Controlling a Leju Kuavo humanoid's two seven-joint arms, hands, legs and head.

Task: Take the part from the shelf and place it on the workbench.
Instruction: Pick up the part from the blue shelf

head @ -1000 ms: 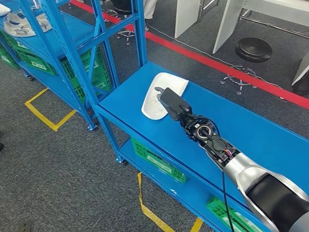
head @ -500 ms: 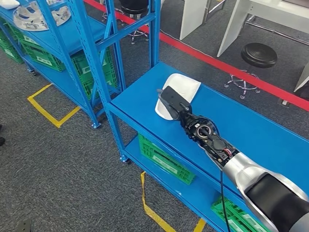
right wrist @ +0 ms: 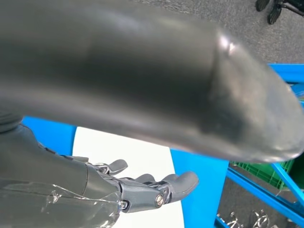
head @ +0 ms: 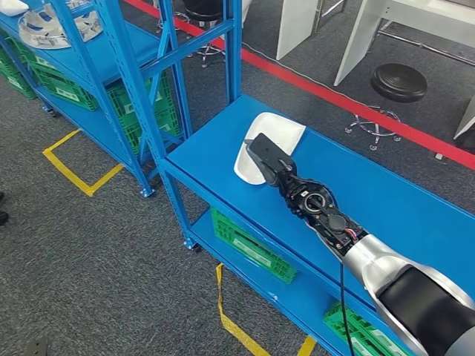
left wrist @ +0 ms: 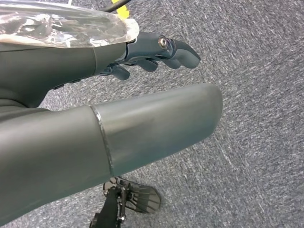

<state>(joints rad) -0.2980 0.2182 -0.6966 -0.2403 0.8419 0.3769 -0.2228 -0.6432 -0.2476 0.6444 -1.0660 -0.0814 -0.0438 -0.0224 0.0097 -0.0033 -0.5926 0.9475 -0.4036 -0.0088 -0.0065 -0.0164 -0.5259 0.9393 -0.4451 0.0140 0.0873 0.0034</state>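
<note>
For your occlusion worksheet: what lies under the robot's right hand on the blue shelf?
The white part lies flat on the blue shelf, and the right hand is over its near end. The covered stretch of the part, and whether the fingers touch it, cannot be made out.

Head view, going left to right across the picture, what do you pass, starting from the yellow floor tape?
Yellow floor tape → green crate on the far shelf → white part on the blue bench, with the right hand over it → black stool.
</note>
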